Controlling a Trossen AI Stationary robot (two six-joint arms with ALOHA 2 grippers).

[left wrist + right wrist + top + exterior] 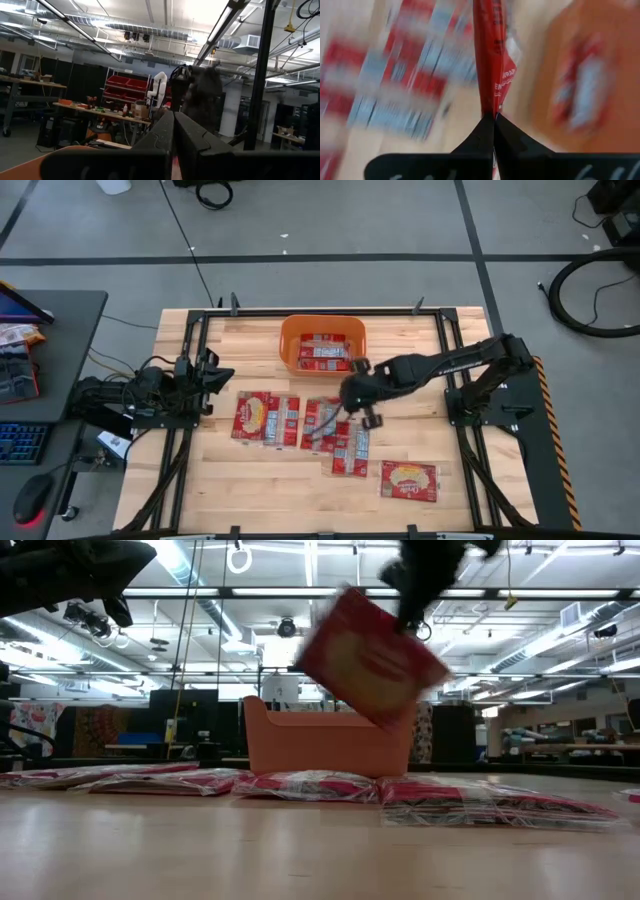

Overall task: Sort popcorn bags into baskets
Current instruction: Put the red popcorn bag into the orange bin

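Red popcorn bags with white label panels lie flat on the wooden table [200, 480]: one pair [265, 417], a middle cluster [345, 448] and a single bag [408, 480]. The orange basket [322, 345] [330, 745] stands near the far edge with packets inside. My right gripper [348, 398] [493, 116] hangs over the middle cluster, just on the near side of the basket, shut on one popcorn bag [370, 655]. My left gripper [215, 375] [174, 120] waits shut at the table's left side, touching nothing. My right gripper pinches the popcorn bag between its two fingers by an upper edge [491, 107], coming from above and pointing down. The bag [490, 50] is edge-on in the wrist view. It hangs tilted below the fingers, lifted clear of the table and the other bags [330, 785].
A black frame runs around the table [190, 330]. A dark side desk with a keyboard and mouse [30, 500] stands off the table's left. Bare wood lies along the near edge [260, 500] and between the basket and the right arm's base [420, 330].
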